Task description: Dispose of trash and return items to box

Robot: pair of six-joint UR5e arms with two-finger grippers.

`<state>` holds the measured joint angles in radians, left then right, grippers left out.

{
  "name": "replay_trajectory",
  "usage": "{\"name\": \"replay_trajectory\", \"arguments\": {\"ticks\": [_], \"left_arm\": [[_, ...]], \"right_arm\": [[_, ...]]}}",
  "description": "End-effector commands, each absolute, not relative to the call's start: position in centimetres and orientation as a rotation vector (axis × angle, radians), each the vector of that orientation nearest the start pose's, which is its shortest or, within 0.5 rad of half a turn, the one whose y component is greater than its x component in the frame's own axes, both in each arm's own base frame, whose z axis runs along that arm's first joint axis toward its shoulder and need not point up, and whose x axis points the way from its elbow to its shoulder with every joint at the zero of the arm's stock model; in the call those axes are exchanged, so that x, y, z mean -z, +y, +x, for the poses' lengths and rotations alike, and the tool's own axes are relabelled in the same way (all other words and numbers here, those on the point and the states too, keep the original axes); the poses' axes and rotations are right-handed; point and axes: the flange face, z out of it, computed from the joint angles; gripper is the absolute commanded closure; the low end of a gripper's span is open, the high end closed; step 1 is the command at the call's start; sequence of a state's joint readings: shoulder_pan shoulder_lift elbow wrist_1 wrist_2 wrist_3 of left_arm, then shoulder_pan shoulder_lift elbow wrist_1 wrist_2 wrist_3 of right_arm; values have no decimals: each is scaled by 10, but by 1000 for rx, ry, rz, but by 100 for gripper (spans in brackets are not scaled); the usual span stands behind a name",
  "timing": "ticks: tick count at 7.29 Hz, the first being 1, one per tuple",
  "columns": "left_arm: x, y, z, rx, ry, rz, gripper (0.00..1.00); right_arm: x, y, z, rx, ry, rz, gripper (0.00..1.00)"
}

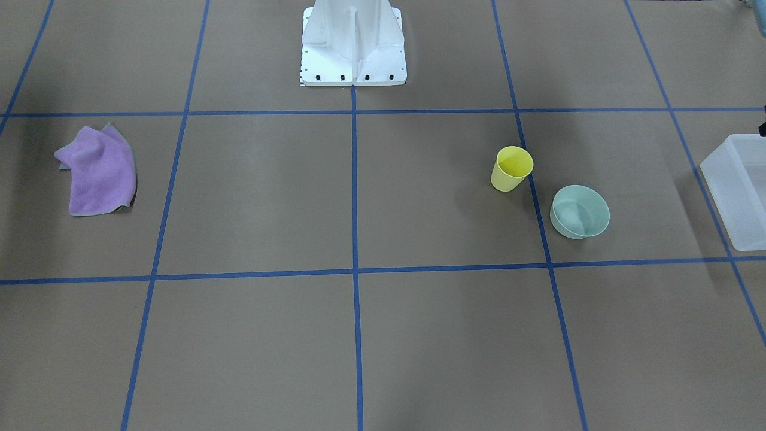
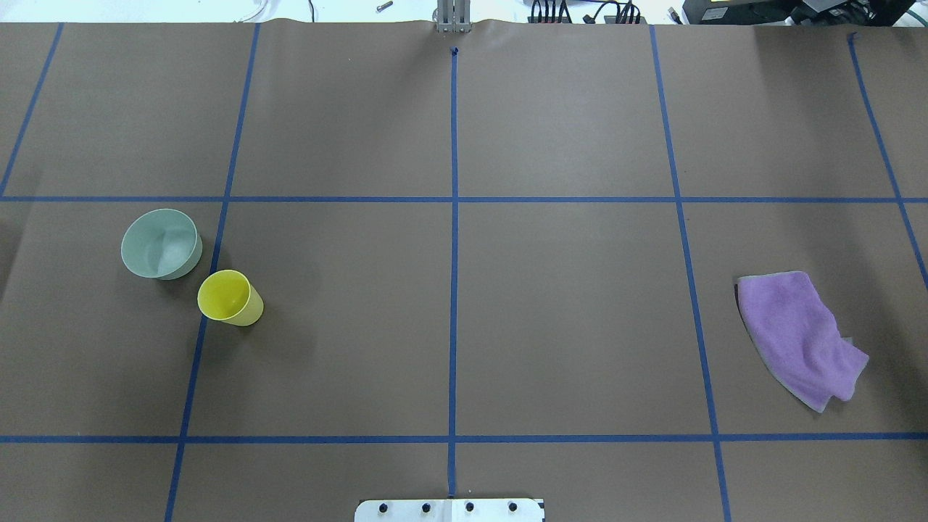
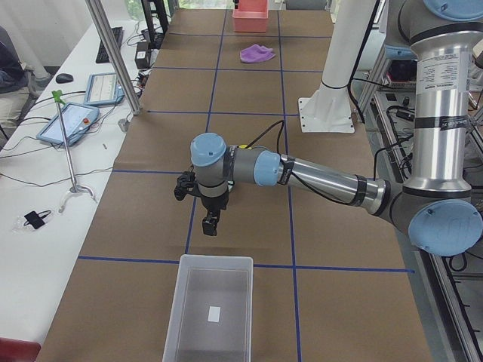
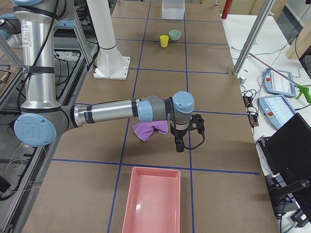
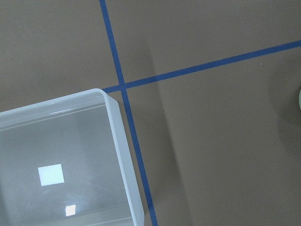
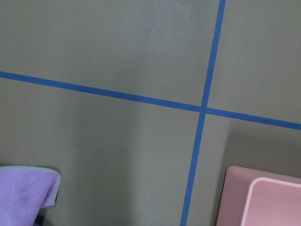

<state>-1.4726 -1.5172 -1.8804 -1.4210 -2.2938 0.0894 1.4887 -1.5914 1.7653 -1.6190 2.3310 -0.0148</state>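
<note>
- The box (image 5: 127, 165) sits at my left end of the desk (image 2: 565, 312). I see nothing in it except a blank white square on its floor, and no writing I can read.
- The left gripper (image 3: 210, 226) hangs just beyond the box's short wall, pointing down. It shows only in a side view, so I cannot tell how far apart its jaws stand.
- Next out from the box is the bowl (image 1: 579, 211), upright, near the box but clear of it. The cup (image 1: 511, 169) stands upright just past the bowl, close to it but not touching.
- I judge the step in hand to be the left arm's first pick. I would take the bowl first, since it lies between the box and the cup.
- For that grasp I would come straight down with one jaw inside the rim and one outside, on the side away from the cup, so nothing nudges the cup. Then I would lift above the box wall and release low inside.
- The robot base (image 1: 353, 45) is farther off and shows no marking I can read.
- Farthest from the box lie the purple cloth (image 2: 797, 333) and a pink tray (image 4: 154, 168), with the right gripper (image 4: 179, 145) near both. I cannot tell the state of its jaws either.
- The print on the arms' labels is too small to read.
</note>
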Motion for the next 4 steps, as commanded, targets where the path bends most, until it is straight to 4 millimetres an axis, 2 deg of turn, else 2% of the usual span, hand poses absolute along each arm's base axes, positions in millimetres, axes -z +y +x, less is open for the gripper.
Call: {"name": "replay_trajectory", "arguments": {"ticks": [1,2,4], "left_arm": [[-549,-466,-22,-222,727,118,1],[-561,-465,-20,-220,727,99,1],[-562,-469,-20,-223,727,100,1]], "right_arm": [[-579,-489,25,140,-764,95,0],[-578,-490,25,141,-764,98,0],[-576,-492,25,140,-763,101,0]]}}
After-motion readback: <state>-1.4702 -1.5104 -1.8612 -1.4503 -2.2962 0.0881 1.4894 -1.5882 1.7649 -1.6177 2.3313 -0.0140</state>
